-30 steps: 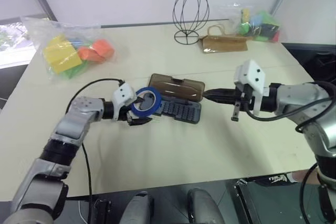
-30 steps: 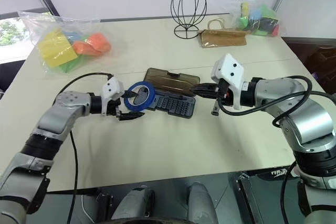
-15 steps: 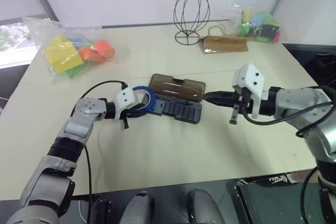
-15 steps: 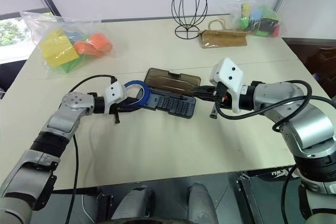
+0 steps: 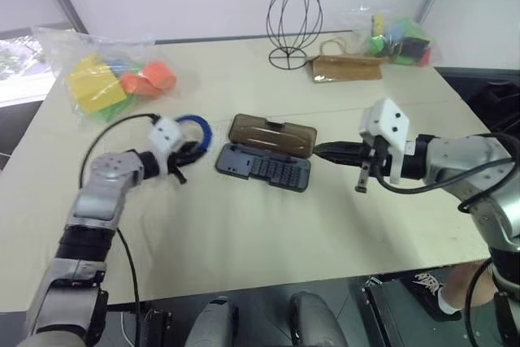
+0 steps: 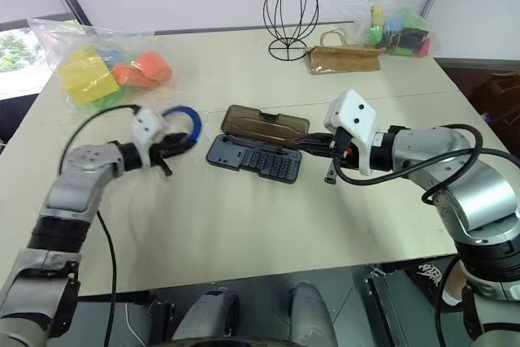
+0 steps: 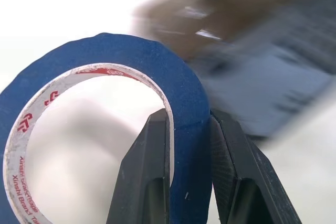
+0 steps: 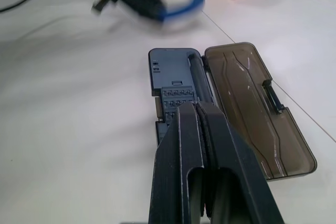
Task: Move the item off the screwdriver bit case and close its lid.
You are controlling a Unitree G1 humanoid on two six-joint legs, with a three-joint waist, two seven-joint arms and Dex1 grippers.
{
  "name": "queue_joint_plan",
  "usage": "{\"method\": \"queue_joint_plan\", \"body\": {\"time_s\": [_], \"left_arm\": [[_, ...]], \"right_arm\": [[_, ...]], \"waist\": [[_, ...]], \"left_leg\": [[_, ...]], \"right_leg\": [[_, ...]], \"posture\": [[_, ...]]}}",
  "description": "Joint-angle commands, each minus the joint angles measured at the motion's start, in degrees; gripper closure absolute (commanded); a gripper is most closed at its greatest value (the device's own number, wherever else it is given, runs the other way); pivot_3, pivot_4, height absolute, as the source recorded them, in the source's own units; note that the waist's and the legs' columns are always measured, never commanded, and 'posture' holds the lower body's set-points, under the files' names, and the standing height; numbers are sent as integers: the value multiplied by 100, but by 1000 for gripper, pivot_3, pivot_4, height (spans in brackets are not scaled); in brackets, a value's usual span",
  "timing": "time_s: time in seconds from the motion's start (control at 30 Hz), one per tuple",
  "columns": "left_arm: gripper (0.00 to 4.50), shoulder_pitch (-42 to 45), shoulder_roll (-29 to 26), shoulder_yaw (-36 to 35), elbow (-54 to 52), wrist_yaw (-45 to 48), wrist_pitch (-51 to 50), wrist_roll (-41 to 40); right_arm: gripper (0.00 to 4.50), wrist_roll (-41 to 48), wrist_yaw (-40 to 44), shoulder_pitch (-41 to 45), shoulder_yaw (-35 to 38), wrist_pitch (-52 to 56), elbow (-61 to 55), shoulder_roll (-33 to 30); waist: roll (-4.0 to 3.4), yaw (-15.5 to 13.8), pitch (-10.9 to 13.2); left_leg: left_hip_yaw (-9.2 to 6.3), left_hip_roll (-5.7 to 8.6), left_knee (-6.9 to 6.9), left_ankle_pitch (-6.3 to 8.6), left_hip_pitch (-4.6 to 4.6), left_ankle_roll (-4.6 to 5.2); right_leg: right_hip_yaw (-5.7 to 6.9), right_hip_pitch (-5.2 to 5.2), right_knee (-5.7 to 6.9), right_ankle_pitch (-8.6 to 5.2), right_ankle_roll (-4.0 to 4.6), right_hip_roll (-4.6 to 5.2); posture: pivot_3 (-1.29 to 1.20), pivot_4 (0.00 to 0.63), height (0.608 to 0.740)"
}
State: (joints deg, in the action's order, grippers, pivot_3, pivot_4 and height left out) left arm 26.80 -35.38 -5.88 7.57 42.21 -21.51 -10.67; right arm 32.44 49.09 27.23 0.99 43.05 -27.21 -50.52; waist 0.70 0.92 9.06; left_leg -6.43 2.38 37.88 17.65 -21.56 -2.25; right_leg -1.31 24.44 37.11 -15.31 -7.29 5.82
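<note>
Tape ring [image 7: 105, 129], blue with white core, is pinched through its wall by the left hand [image 7: 186, 177], one finger inside the hole, one outside. It is held clear of the worktop [image 5: 244, 225], well to the left of the screwdriver bit case [image 5: 264, 170], so the case is free of it. Ring looks light and stiff enough to keep its round shape under the pinch; outer face is smooth and may slip, so the wall grip across the core seems the safe hold. Low risk if dropped.

Case lies open near mid-worktop, dark grey base with rows of small bits, smoky-brown lid [image 5: 272, 135] folded flat on the far side of the base, joined along the long edge. Lid looks like thin hard plastic, light, a bit flexible; best taken or pushed at its free long edge near the small dark latch [image 8: 273, 99], then swung over the hinge and pressed down until it catches. Base is light too and could slide when pushed.

Right hand [image 5: 323, 150] is clenched shut with nothing in it, hovering just beside the right end of the case.

Writing: red print on the inner core, reads roughly "Xinshi Brand Tape", plus a small red logo; not fully sure. No readable text on the case.
</note>
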Motion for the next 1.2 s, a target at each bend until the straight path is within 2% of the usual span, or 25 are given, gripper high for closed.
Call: {"method": "queue_joint_plan", "body": {"time_s": [0.03,0.23,0.43,0.5,0.53,0.7,0.73,0.8,0.97,1.07,1.2], "left_arm": [[4047,-282,-78,-701,-401,-786,-592,-58],[4047,-1101,62,-1314,-436,-1939,-1118,164],[4047,-1387,199,-1583,-332,-2593,-1536,164],[3030,-1442,233,-1576,-254,-2682,-1555,162],[2776,-1461,235,-1557,-219,-2725,-1560,172],[355,-1470,289,-1563,-163,-2804,-1524,122],[66,-1466,286,-1565,-185,-2797,-1504,114],[66,-1419,319,-1585,-314,-2630,-1204,-5],[66,-1040,671,-1790,-1286,-1939,-1144,-1109],[66,-713,708,-1361,-1987,-1402,-1621,-1763],[66,-501,565,-697,-2186,-874,-1934,-1941]], "right_arm": [[4500,37,93,136,63,-103,-48,30],[4500,-100,253,412,-178,-243,253,181],[4500,-215,404,599,-327,-355,460,274],[4500,-243,425,634,-359,-362,490,302],[4500,-260,433,643,-371,-367,497,312],[4500,-289,455,646,-350,-343,489,319],[4500,-289,445,630,-332,-331,478,318],[4500,-333,378,611,-320,-321,486,337],[4500,-581,21,603,-324,-345,612,475],[4500,-884,-393,805,-432,-204,1000,675],[4500,-1145,-453,1003,-611,-324,1506,884]], "waist": [[0,-5,0],[0,-17,0],[3,-38,1],[2,-31,0],[2,-29,0],[-1,-40,-1],[-1,-47,-1],[-1,-51,-1],[8,-63,3],[8,-32,3],[5,-13,1]], "left_leg": [[-1,0,0,-1,1,-1],[-1,1,1,-2,0,-4],[-4,4,1,-3,-3,-8],[-4,4,1,-4,-2,-9],[-4,4,0,-4,-1,-10],[-1,3,-2,-5,1,-12],[-2,4,-2,-5,1,-12],[-2,7,-1,-5,0,-13],[-7,5,3,-17,-11,-34],[-9,6,6,-19,-25,-38],[-5,13,6,-21,-23,-41]], "right_leg": [[0,0,0,0,0,0],[-2,0,-2,0,0,2],[-1,0,-4,0,0,8],[-1,0,-4,0,0,8],[-1,0,-3,0,0,8],[-2,1,-3,0,0,9],[-2,0,-3,0,0,10],[-2,0,-4,0,0,14],[2,1,-6,0,0,16],[5,13,-5,0,0,16],[2,12,-5,0,0,17]], "posture": [[0,150,740],[0,150,740],[0,150,740],[0,150,740],[0,150,740],[0,150,740],[0,150,740],[0,150,740],[0,150,740],[0,150,740],[0,150,740]]}}
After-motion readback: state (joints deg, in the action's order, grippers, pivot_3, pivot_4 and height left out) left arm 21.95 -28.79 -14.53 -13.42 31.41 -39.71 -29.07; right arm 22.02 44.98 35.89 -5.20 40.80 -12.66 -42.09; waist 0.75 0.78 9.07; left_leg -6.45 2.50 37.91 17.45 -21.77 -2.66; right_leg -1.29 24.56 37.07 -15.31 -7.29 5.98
